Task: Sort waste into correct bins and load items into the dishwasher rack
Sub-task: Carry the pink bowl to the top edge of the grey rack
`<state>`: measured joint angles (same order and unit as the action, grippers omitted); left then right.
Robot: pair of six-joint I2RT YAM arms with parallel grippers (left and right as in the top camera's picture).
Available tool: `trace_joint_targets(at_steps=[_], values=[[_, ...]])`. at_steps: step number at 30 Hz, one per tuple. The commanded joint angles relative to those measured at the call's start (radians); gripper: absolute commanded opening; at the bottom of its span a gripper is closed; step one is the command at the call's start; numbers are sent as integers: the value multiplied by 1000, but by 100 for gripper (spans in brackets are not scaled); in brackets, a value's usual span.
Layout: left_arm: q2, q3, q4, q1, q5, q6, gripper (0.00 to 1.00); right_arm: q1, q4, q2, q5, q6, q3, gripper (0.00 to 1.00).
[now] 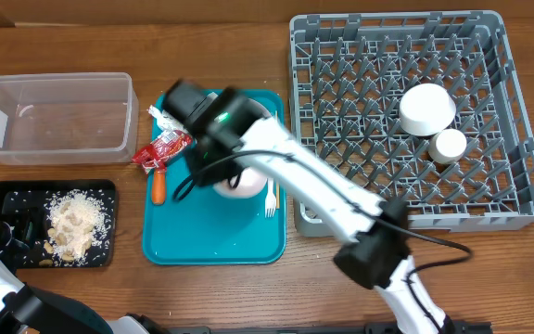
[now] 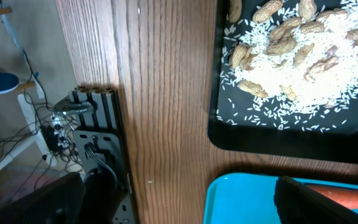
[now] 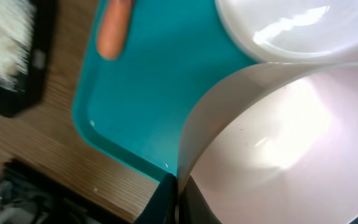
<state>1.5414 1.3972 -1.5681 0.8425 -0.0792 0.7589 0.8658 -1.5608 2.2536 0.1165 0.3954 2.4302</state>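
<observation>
My right gripper [image 3: 176, 198] is shut on the rim of a pale pink bowl [image 3: 278, 143] over the teal tray [image 3: 148, 93]. A white dish [image 3: 284, 28] lies just beyond the bowl. Overhead, the right arm [image 1: 211, 116] covers most of the dishes [image 1: 239, 183]. A red wrapper [image 1: 162, 148], an orange carrot [image 1: 158, 186], a white napkin [image 1: 160, 116] and a white fork [image 1: 270, 197] lie on the tray. The grey rack [image 1: 513, 139] holds a white bowl [image 1: 426, 109] and a small cup [image 1: 450, 145]. My left gripper [image 2: 191, 208] is open and empty near the black tray.
A clear tub [image 1: 54, 116] stands at the far left. A black tray [image 1: 100, 190] in front of it holds rice and peanuts [image 1: 74, 223], which also show in the left wrist view [image 2: 297, 56]. The table edge and cables [image 2: 73, 143] are left of my left gripper.
</observation>
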Motion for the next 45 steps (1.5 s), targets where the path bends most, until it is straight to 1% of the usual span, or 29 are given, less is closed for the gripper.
trace_joint_targets(at_steps=[1,2,3,5,6,7,8,11,12,15,16,19,23,27,29,31,34,45], values=[[3,11,2,0,2,5,100,-163,-10,-190,30,-92,59,4],[3,11,2,1,2,5,100,-193,-13,-205,59,-116,59,4],[3,11,3,1,2,5,100,-274,-16,-236,142,-174,58,4],[3,11,4,1,2,5,100,-377,-16,-257,244,-232,58,4],[3,11,6,0,2,5,100,-492,-13,-260,360,-290,58,4],[3,11,7,0,2,5,100,-567,-13,-256,441,-333,56,4],[3,11,10,0,2,5,100,-685,-12,-244,584,-452,42,4],[3,11,11,0,2,5,100,-850,-5,-211,806,-644,12,4],[3,11,12,0,2,5,100,-909,3,-189,879,-682,10,4],[3,11,14,0,3,8,100,-1003,58,-126,1028,-718,10,4],[3,11,13,0,6,8,100,-1022,92,-93,1084,-717,10,4],[3,11,17,0,10,8,100,-1022,172,-11,1162,-718,10,4],[3,11,21,0,10,8,100,-1004,266,74,1201,-713,10,4],[3,11,21,0,10,8,100,-1004,311,119,1201,-705,10,4],[3,11,23,0,10,8,100,-1005,307,137,1179,-695,9,4],[3,11,29,0,10,8,100,-1005,296,154,1074,-675,7,4],[3,11,32,0,10,8,100,-1004,296,167,990,-649,-3,4],[3,11,35,-1,10,8,100,-1019,321,233,937,-650,-10,4]])
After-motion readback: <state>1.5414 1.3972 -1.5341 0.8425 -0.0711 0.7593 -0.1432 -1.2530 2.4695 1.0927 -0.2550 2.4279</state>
